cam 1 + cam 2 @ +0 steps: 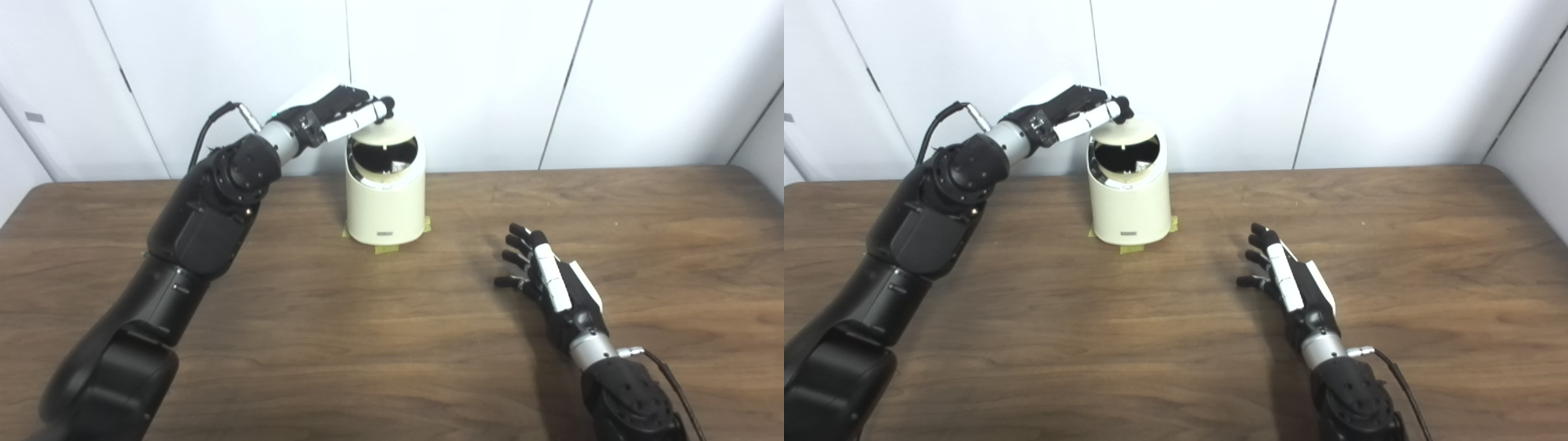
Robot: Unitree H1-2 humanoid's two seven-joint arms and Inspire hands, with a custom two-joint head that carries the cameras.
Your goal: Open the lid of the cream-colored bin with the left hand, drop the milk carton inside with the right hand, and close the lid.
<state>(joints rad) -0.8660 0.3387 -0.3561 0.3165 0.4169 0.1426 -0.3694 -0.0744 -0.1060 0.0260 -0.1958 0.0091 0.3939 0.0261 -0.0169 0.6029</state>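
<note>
cream bin upright at desk rear, mouth open | left hand fingers resting on lid top, grip unclear | right hand splayed, empty | carton unclear inside; views agree

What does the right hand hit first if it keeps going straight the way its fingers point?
Probably nothing: the right hand points up the bare table toward the back wall. The bin sits off-line to the left, though depth is unclear.

You have the cream-colored bin standing upright at the far middle of the tabletop, on yellow tape tabs. Its lid is swung back, so the dark mouth faces you, with something pale and glinting inside that you cannot identify.
</note>
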